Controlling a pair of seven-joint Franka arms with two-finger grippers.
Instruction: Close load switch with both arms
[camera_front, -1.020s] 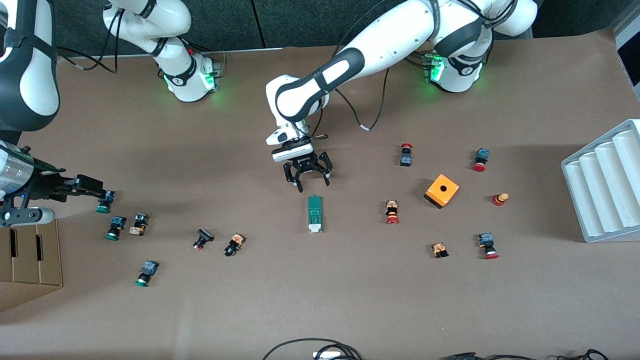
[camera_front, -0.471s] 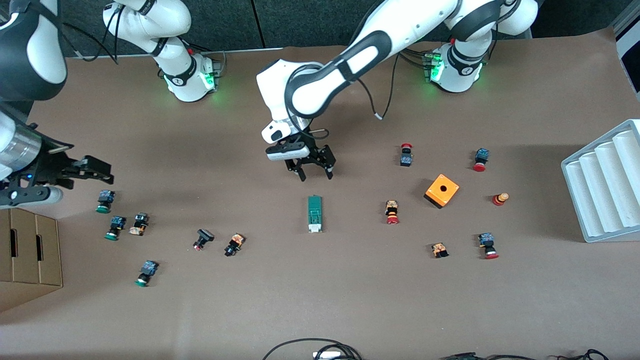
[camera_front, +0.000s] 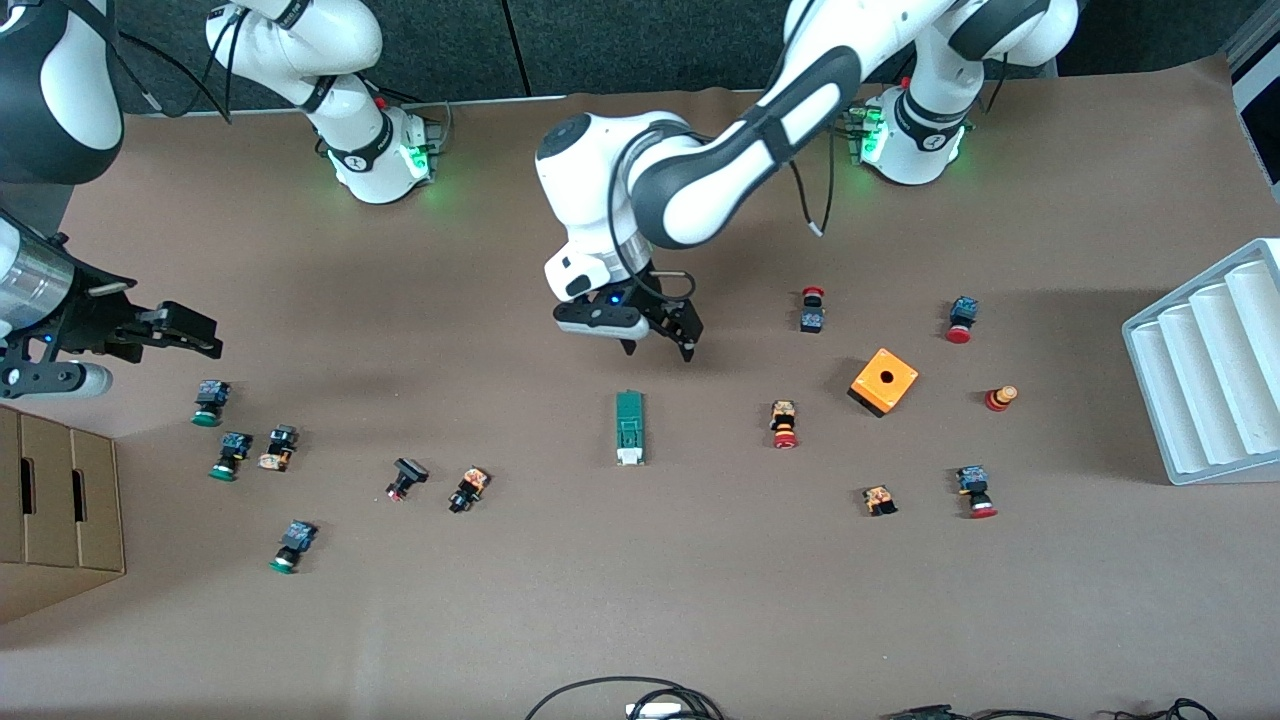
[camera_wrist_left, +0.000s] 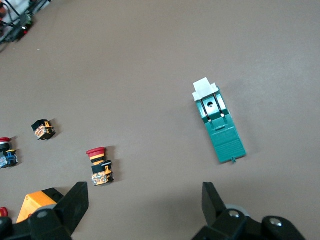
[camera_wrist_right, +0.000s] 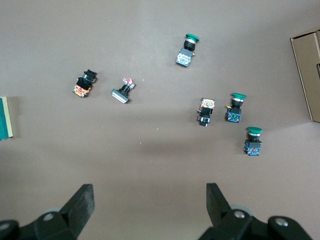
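Front view: load switch (camera_front: 629, 428) lies flat at frame centre, slightly below middle, long axis running up-down in the frame, white sliding piece (camera_front: 629, 456) at the lower end, green body above it. Nothing is touching it.

Left gripper (camera_front: 660, 345) hangs over bare table just above and slightly right of the switch's upper end, fingers spread, nothing held. Left wrist view confirms: both fingertips (camera_wrist_left: 75, 200) sit wide at the bottom edge, and the switch (camera_wrist_left: 219, 121) is in the right half of the frame, angled, white end pointing to the upper left.

Right gripper (camera_front: 195, 337) is at the far left edge of the front view, over table just above a green-capped push button (camera_front: 207, 401), well apart from the switch. Jaws released, empty. In the right wrist view only a sliver of the switch (camera_wrist_right: 5, 117) shows at the left edge.

My read: both grippers rising away from the switch, no contact.

To do it well:
- Yaw the left gripper so the fingers straddle the green body across its narrow width, then pin it low so it can't skid.
- Bring the right gripper across to the white end and push along the long axis toward the green body.
- Pushing off-axis would likely spin the block.
- Route the right arm clear of the loose buttons (camera_front: 400, 478) between it and the switch.
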